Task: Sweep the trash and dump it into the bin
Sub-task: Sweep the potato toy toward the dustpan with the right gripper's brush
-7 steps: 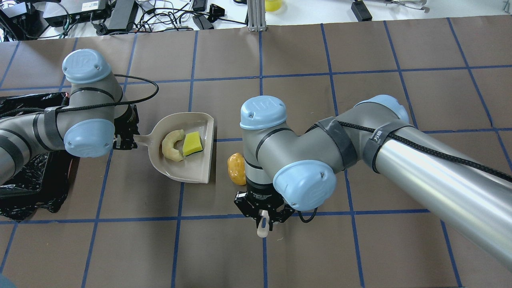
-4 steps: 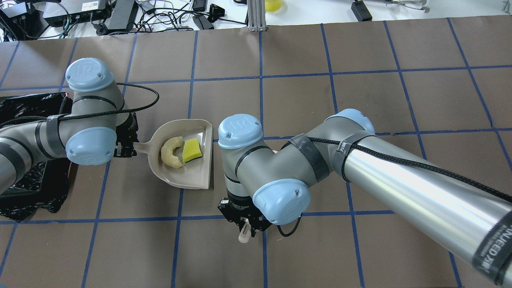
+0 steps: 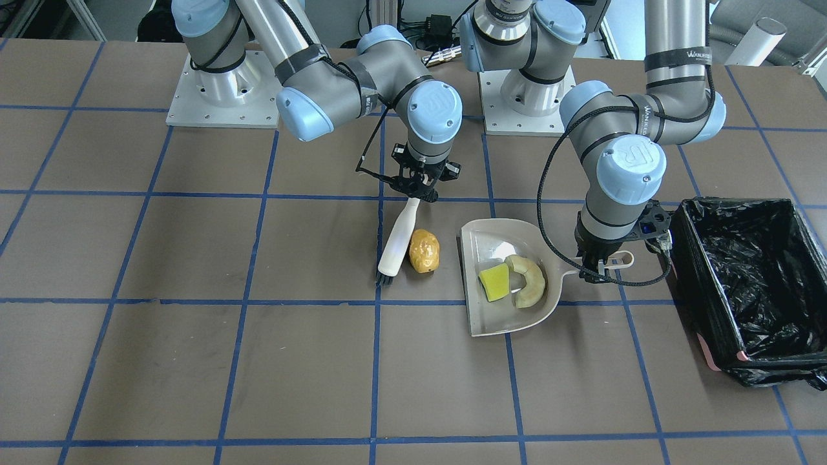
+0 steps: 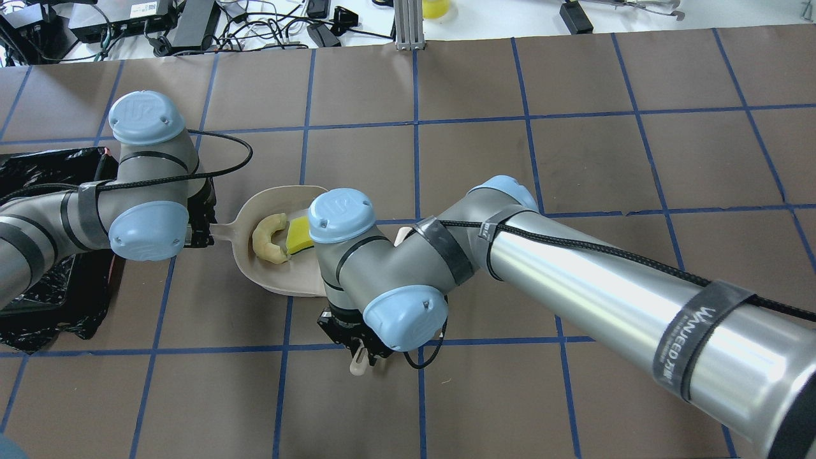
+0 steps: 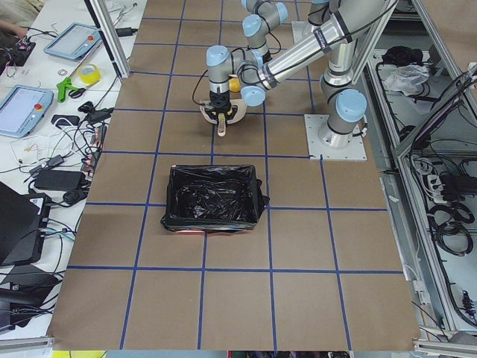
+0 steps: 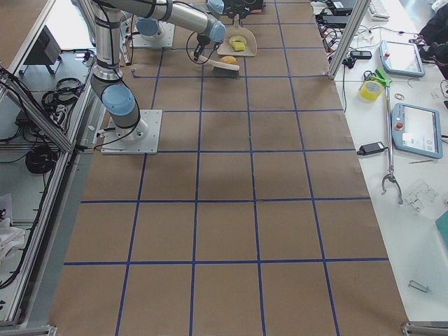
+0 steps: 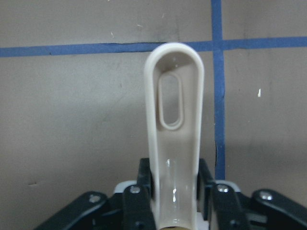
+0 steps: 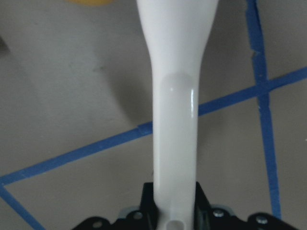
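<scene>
You are looking at the right pincer [image 3: 418, 188] clamping the white handle of the brush [image 3: 397, 240], whose dark bristles are resting on the bench [image 3: 194, 361] — the golden-brown lump [image 3: 424, 250] is lying just beside the brush, between it and the beige dustpan [image 3: 491, 318]. The left pincer [image 3: 597, 266] is gripping the dustpan's handle. In the pan, the curved tan piece [image 3: 531, 282] and the yellow sponge wedge [image 3: 493, 283] are sitting side by side. The black-lined bin [image 3: 743, 271] is standing near — beyond the handle.
</scene>
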Controlling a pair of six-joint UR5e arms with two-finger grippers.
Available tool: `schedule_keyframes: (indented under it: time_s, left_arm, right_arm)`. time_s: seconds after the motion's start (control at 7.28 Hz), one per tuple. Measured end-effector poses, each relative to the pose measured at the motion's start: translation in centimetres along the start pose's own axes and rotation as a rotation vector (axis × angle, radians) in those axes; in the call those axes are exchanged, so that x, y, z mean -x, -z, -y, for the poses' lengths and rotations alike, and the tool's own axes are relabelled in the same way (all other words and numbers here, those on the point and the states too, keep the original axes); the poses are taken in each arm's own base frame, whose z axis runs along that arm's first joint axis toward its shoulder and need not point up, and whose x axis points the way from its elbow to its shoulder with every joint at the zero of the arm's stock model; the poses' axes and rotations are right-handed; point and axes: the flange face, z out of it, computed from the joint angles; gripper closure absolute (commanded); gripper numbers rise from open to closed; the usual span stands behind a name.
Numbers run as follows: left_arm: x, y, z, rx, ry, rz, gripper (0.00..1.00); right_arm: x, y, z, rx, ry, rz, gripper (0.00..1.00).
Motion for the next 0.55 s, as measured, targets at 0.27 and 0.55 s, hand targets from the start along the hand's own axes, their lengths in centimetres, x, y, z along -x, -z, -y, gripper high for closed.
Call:
schedule_keyframes:
  time_s: [0.27, 0.55]
  left_arm:
    - [-0.2, 0.1, -0.6, -0.004, -0.004, -0.02, 1.0]
    - [-0.3, 0.2, -0.8, -0.005, -0.008, -0.025, 1.0]
  right_arm:
    - [5.0, -0.1, 1.2, -0.01, 0.039, 0.018, 1.0]
    - [10.6, 0.1, 2.3, -0.012, 0.09, 0.051, 1.0]
